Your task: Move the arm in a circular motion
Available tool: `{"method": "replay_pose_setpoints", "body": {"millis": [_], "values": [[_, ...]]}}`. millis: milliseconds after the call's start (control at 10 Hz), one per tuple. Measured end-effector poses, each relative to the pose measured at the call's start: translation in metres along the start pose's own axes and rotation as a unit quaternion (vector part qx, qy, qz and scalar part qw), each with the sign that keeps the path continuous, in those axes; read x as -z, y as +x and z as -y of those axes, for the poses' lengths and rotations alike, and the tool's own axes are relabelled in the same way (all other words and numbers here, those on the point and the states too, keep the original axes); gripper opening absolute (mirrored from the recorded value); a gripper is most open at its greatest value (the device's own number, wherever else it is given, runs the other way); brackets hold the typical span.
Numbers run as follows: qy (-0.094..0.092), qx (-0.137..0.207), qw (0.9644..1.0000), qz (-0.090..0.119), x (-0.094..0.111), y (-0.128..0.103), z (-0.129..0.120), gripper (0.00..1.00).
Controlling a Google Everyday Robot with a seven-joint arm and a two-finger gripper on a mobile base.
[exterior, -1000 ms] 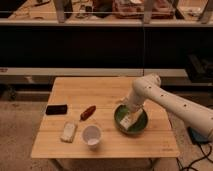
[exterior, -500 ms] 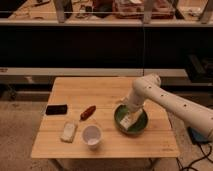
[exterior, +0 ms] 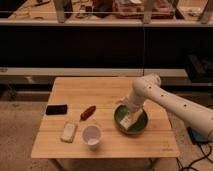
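Wood worktop (exterior: 107, 90), dark shelves behind. My arm (exterior: 167, 100) reaches in from R, bent down at elbow. Gripper (exterior: 128, 121) is low over green bowl (exterior: 144, 125) on worktop's R side. Open or closed: can't tell. White cup (exterior: 92, 136) just L of bowl.

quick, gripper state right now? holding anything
Gripper: state cannot be told, nor whether it holds anything; it is at the end of the arm, low over the green bowl.

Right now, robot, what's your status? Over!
Gripper low over the green bowl. Arm reaches in from the view's right. White cup stands near the bowl, apart.
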Motion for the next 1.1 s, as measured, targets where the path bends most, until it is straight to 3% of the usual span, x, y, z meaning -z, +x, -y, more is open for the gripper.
{"method": "replay_pose_setpoints", "body": {"millis": [200,300,600,800,1100], "values": [[-0.008,0.003,1.0,-0.003,0.004,0.002,0.001,0.8],[-0.023,0.019,0.9995,-0.007,0.011,0.0,0.01,0.8],[-0.081,0.086,0.9924,-0.034,0.047,-0.012,0.074,0.8],[-0.111,0.108,0.9872,-0.039,0.062,-0.021,0.109,0.8],[-0.12,0.114,0.9855,-0.04,0.068,-0.023,0.118,0.8]]}}
